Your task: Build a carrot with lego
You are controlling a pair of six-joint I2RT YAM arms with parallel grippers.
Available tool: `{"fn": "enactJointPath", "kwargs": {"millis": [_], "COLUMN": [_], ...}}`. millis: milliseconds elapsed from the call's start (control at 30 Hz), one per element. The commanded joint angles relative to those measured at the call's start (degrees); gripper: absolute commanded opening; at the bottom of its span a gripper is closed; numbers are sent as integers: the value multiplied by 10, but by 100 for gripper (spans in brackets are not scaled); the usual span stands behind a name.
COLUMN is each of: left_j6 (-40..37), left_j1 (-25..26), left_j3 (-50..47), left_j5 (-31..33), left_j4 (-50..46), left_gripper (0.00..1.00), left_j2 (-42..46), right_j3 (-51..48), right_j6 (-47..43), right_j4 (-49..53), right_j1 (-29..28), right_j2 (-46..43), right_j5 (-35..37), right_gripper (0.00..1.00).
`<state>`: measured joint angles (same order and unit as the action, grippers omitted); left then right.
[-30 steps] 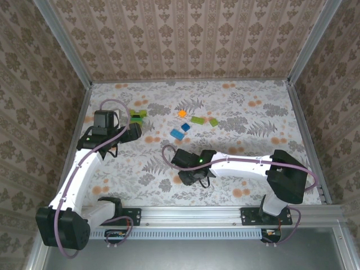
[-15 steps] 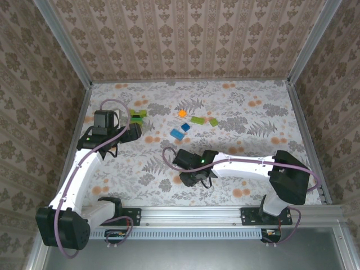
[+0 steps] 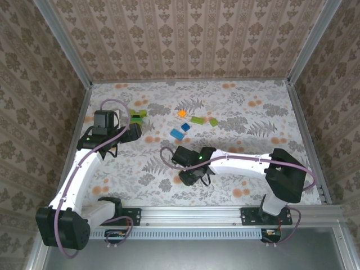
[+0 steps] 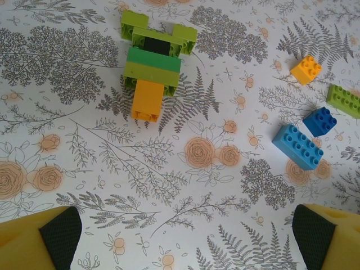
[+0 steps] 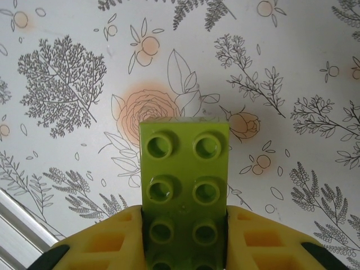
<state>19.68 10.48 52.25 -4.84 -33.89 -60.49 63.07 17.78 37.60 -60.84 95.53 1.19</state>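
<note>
1. Beneath and ahead of both grippers spreads the floral table (image 3: 253, 112). The left gripper (image 4: 183, 239) hangs over it released, jaws spread wide with nothing between them.
2. Just beyond that gripper, slightly to its left, the carrot (image 4: 153, 62) lies flat. Its lime crossbar is farthest off, and its orange-yellow tip points back toward the fingers.
3. Well apart from the carrot, the right gripper (image 5: 185, 236) is clenched on a lime brick (image 5: 184, 169). The brick is studs-up and juts forward from its fingers, above the table.
4. This looks like the step of carrying a piece to the build. The next move calls for crossing to the carrot and lining the brick up squarely, probably with the left gripper steadying the build.
5. Ahead and to the right of the left gripper lie loose lego: a light blue brick (image 4: 298, 146), a dark blue one (image 4: 320, 121) and a small orange one (image 4: 306, 69).
6. The held brick's rear end is cut off between the fingers, so its length is unclear. The dark patch in the carrot's crossbar could be a brick or a gap.
</note>
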Motion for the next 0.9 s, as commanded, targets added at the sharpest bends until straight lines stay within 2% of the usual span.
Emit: {"fn": "enactJointPath", "kwargs": {"millis": [0, 200, 600, 867], "left_j6": [-9, -9, -10, -9], "left_j1": [2, 3, 3, 2], "left_j3": [7, 4, 5, 4], "left_j5": [3, 4, -2, -3], "left_j4": [-4, -2, 1, 3], "left_gripper": [100, 100, 100, 100], "left_j2": [6, 11, 15, 19], "right_j3": [-36, -45, -46, -61], "right_j6": [-45, -66, -59, -46], "right_j4": [107, 113, 123, 123], "right_j1": [-1, 0, 0, 0], "right_j2": [65, 55, 68, 40], "right_j5": [-51, -108, -128, -138], "right_gripper": [29, 30, 28, 28]}}
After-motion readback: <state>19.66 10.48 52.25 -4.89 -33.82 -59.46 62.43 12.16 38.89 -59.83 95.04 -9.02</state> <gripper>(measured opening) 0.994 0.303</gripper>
